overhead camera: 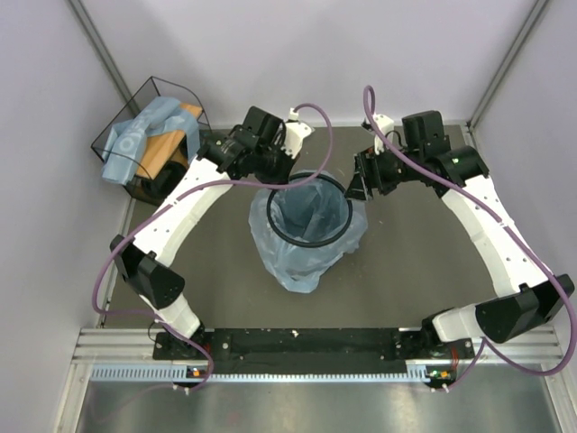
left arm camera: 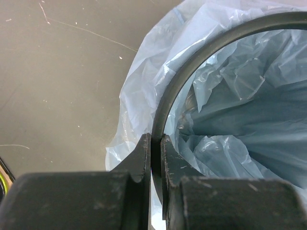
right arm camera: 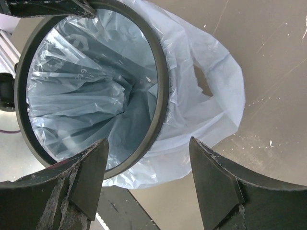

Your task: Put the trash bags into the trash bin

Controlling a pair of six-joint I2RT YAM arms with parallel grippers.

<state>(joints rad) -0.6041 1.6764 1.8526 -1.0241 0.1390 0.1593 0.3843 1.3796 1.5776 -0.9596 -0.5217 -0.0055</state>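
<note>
The trash bin (overhead camera: 273,223) stands mid-table, lined with a light-blue trash bag (overhead camera: 297,262) whose edge drapes down its outside. A black ring hoop (overhead camera: 345,215) sits on the rim over the bag. My left gripper (overhead camera: 290,177) is at the rim's far-left side, shut on the hoop (left arm camera: 192,67), jaws pinching it between them (left arm camera: 156,139). The bag (left arm camera: 139,86) spills both sides of the hoop. My right gripper (overhead camera: 358,185) is open and empty beside the rim's far-right side; in its wrist view (right arm camera: 147,143) it straddles the hoop (right arm camera: 163,91) and the draped bag (right arm camera: 206,96) without touching.
A black wire basket (overhead camera: 106,133) with a wooden base stands at the back left, holding more light-blue bags (overhead camera: 135,135). Grey walls enclose the table on the left, back and right. The arm bases and a black rail (overhead camera: 306,343) lie along the near edge.
</note>
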